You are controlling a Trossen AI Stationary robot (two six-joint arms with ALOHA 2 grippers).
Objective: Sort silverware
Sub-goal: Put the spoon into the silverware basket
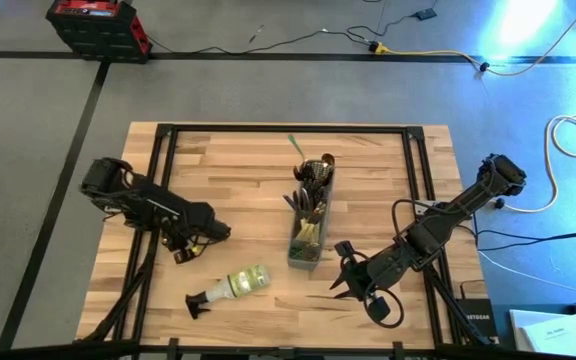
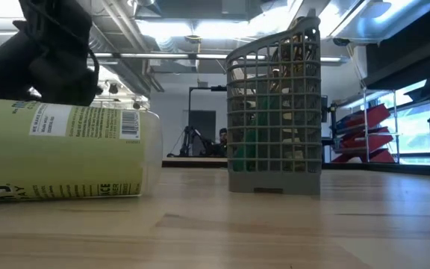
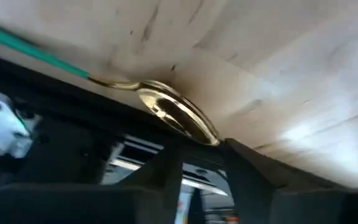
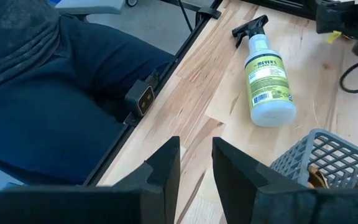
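A spoon with a gold bowl (image 3: 174,113) and a green handle (image 3: 30,43) shows only in the left wrist view, close over the wood, its bowl end at my left gripper (image 3: 205,144). From above, that gripper (image 1: 182,250) is at the table's left, tucked back under its own arm, which hides the spoon. The grey mesh caddy (image 1: 308,228) stands mid-table holding several pieces of silverware (image 1: 313,185); a green handle (image 1: 295,145) sticks out past its far end. My right gripper (image 4: 196,149) hangs narrowly open near the caddy's near end, holding nothing. My left gripper has the tip of the spoon's bowl (image 3: 211,138) between its two fingertips, and the spoon slants off sideways from the fingers. The fingers themselves hide the place of contact. I cannot tell whether the spoon is lifted clear or rests on the wood.
A spray bottle (image 1: 236,286) lies on its side near the front edge, between the two grippers. Black frame rails (image 1: 163,180) run along the table's left and right sides. A person's legs (image 4: 42,93) are close to the table's near edge.
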